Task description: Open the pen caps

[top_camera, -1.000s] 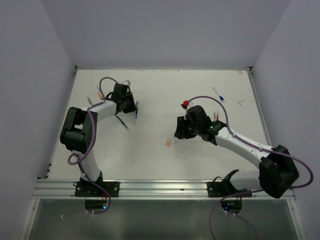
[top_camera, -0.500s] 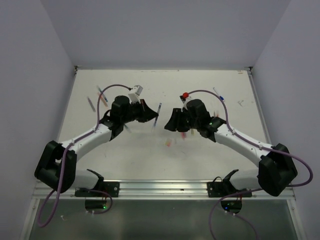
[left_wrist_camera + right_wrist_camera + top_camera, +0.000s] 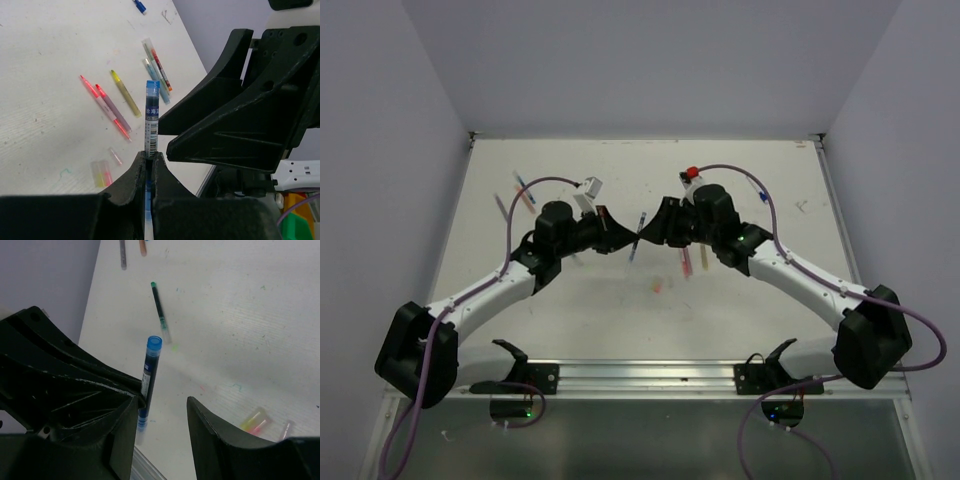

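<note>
In mid-air: thin blue plastic pen (image 3: 151, 117) clamped in my left gripper (image 3: 149, 159); right gripper (image 3: 162, 405), jaws apart, closing off-centre could knock it askew.

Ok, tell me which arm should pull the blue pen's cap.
Right: the left claw is shut on the blue pen, and the open right claw is just short of the pen's free end.
</note>
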`<state>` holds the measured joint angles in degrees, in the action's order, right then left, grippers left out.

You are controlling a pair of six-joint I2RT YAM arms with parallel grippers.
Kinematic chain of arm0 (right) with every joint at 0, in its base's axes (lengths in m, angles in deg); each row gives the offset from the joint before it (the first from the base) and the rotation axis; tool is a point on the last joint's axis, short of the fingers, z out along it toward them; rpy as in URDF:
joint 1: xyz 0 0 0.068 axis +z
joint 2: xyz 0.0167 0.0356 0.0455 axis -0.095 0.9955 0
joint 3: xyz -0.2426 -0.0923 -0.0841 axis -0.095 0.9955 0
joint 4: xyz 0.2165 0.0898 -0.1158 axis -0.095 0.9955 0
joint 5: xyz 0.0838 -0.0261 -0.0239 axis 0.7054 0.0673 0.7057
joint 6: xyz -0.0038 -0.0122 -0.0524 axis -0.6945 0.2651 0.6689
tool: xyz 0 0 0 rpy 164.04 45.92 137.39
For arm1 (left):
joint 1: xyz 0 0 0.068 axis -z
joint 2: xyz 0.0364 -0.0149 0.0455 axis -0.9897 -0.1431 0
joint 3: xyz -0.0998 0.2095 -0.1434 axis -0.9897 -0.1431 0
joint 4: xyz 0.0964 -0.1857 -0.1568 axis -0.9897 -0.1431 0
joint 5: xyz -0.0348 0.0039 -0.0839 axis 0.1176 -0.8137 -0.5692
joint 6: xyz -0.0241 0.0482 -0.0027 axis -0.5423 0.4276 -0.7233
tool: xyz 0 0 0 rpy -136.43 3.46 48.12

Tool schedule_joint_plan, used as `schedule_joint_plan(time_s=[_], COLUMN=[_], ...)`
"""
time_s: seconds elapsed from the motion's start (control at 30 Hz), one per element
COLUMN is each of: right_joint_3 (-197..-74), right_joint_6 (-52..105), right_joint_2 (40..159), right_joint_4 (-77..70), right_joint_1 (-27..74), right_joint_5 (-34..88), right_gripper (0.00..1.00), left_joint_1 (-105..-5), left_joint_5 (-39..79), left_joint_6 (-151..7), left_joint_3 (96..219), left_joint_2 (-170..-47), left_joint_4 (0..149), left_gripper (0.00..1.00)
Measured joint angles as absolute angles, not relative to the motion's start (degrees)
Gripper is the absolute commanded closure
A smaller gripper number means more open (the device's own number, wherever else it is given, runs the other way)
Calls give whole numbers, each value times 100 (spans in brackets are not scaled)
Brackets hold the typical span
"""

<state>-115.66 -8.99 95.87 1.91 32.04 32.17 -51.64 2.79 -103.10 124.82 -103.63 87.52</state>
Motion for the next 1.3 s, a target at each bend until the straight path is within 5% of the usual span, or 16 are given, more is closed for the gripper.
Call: schedule_joint_plan(time_s=[0.57, 0.67, 0.7, 0.77, 0.9, 1.03, 1.3], right_joint_3=[-12012, -12014, -12014, -12025, -12007, -11955, -11920], right_joint_6=[-923, -982, -1006, -1109, -1153, -1138, -1074], right_joint_2=[10077, 10232, 10263, 10298, 10304, 10258, 9987], right_joint_4=[150, 36, -12, -148, -196, -187, -115], right_joint_1=[2924, 2927, 2927, 2929, 2927, 2881, 2623], right_joint_5=[3283, 3427, 3482, 3630, 3632, 3565, 3554], right_gripper=[60, 73, 97, 100, 100, 100, 100], left_joint_1=[-5027, -4985, -4979, -4948, -4909, -4904, -4861], left_joint_5=[211, 220, 224, 253, 401, 587, 474], left_joint_6=[-10344, -10342, -10342, -10318, -10216, -10065, -9966], left_joint_3=[12482, 12482, 12482, 12482, 12493, 12379, 11728], left_joint_2=[-10363, -10374, -10381, -10422, -10461, -10396, -10116], left_joint_4=[8726, 8688, 8688, 8656, 8632, 8557, 8642], left_gripper=[100, 100, 100, 100, 68, 47, 45])
